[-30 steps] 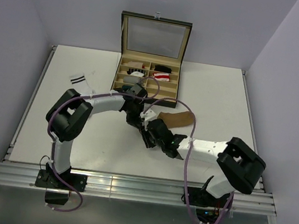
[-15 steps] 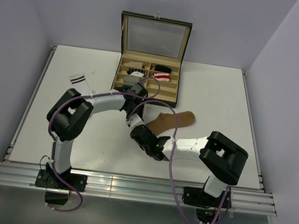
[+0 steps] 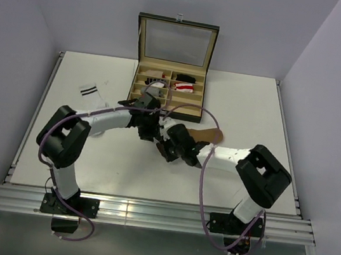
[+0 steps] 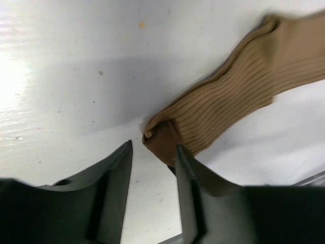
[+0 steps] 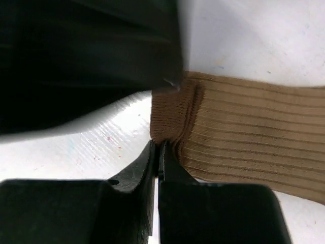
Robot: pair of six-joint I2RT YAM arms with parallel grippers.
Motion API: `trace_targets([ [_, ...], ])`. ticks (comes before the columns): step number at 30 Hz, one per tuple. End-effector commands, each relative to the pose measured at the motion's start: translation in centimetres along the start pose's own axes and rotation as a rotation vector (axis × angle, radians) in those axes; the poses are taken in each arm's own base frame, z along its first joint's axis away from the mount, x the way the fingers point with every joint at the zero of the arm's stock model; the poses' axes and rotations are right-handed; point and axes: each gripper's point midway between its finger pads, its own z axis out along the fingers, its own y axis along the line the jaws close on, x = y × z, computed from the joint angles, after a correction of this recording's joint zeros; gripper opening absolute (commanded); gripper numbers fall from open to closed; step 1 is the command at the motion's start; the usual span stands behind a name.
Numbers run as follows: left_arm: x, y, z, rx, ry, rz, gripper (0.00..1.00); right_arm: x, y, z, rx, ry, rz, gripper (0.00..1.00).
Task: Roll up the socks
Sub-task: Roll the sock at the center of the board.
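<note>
The tan-brown sock (image 3: 204, 136) lies on the white table, its cuff end folded over by the two grippers. My right gripper (image 3: 169, 148) is shut on the cuff edge; in the right wrist view its jaws (image 5: 157, 147) pinch the folded cuff of the sock (image 5: 244, 137). My left gripper (image 3: 149, 131) is open; in the left wrist view (image 4: 153, 147) the folded cuff (image 4: 162, 137) sits just ahead of the fingertips and touches the right finger. The white sock with dark cuff stripes (image 3: 93, 95) lies at the far left. The red-and-white striped sock (image 3: 184, 88) lies in the box.
An open compartment box (image 3: 163, 108) with a glass lid stands at the back centre and holds small rolled bundles. The left arm's black body (image 5: 86, 56) fills the upper left of the right wrist view, close to the cuff. Both arms cross mid-table.
The right gripper has stayed nearly in place at the cuff, folding it over. The left arm has shifted left and its gripper now sits beside the folded cuff.
</note>
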Motion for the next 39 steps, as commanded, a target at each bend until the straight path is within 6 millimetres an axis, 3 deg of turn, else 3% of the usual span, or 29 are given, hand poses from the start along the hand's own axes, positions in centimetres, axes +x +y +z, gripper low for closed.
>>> trace_targets([
  [1,-4.1,-1.9,-3.2,0.104,-0.185,-0.096,0.46,1.4,1.3,-1.1,-0.21,0.104,0.163,0.0],
  [3,-5.0,-2.8,-4.4,0.153,-0.236,-0.111,0.52,1.9,0.8,-1.1,-0.287,0.144,0.258,0.0],
  [7,-4.6,-3.7,-4.9,0.228,-0.241,-0.149,0.6,2.3,0.0,-1.3,-0.417,0.191,0.481,0.0],
  [13,-2.4,-4.2,-4.2,0.275,-0.198,-0.176,0.59,2.4,-1.7,-2.3,-0.585,0.154,0.788,0.0],
  [18,-0.6,-4.8,-2.9,0.283,-0.148,-0.172,0.58,3.7,-1.5,-2.5,-0.641,0.17,0.954,0.0],
  [25,0.9,-5.5,-1.4,0.263,-0.102,-0.137,0.56,4.6,-2.2,-2.1,-0.631,0.14,1.022,0.0],
  [33,2.7,-4.7,0.5,0.194,-0.013,-0.085,0.53,4.7,-3.5,-1.7,-0.535,0.137,0.971,0.0],
  [39,3.9,-4.2,1.9,0.158,0.052,-0.053,0.4,4.7,-3.9,-1.6,-0.499,0.135,0.956,0.0],
])
